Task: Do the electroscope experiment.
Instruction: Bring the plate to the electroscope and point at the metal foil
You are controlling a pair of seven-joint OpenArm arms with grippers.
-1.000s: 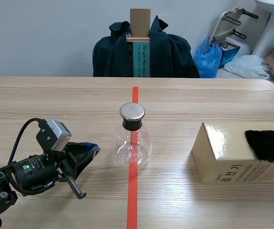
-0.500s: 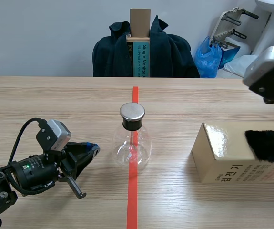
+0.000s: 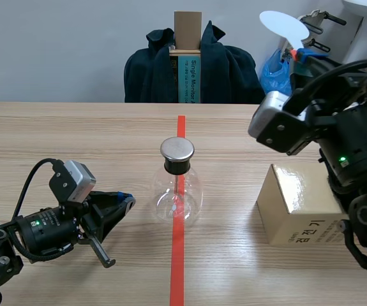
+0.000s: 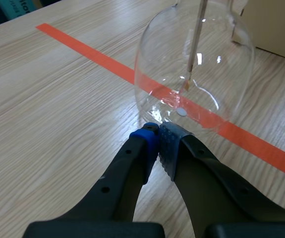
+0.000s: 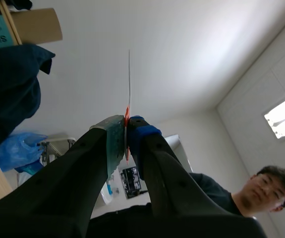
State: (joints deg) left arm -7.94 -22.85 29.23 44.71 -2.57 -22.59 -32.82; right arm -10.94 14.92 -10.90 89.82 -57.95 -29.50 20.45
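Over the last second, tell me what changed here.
The right arm swung in above the tan cardboard box, the right gripper shut on a thin white disc held high. The shut left gripper, the metal-capped clear glass flask and the box stayed put.

The flask [image 3: 177, 194] stands on the table [image 3: 74, 134], box [image 3: 295, 194] to its right.

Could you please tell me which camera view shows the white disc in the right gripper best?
The scene view: the white disc shows its round face. The right wrist view has it edge-on; the left wrist view misses it.
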